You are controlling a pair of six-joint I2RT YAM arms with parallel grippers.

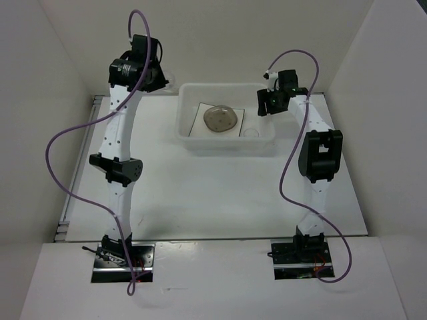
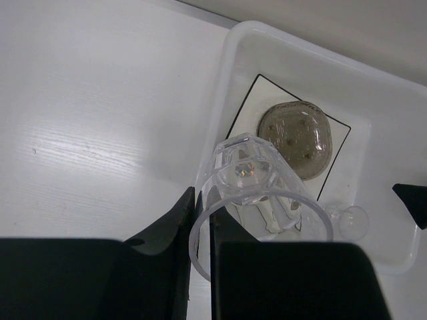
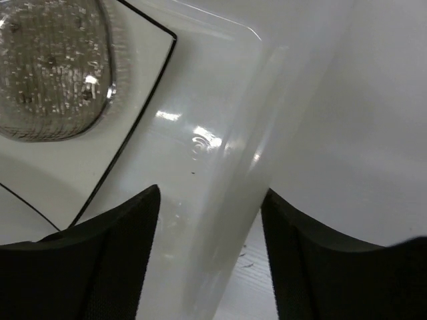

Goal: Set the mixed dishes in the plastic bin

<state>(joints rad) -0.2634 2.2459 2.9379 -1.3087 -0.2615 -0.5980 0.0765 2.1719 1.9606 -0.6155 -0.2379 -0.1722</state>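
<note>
While left fingers (image 2: 170, 223) pinched a glass cup (image 2: 253, 180) beside the plastic bin (image 2: 280, 33), carrying it inside and releasing seemed next; right fingers (image 3: 113, 260) stood spread.

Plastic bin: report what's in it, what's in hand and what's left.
Done: the square plate lies in the bin, a saucer on it, a small cup beside it. In hand: the left fingers pinch a glass cup by its wall near the bin's left edge. The right fingers are open, empty, over the bin's right wall. Left: releasing that cup; no other dishes show outside the bin.
</note>
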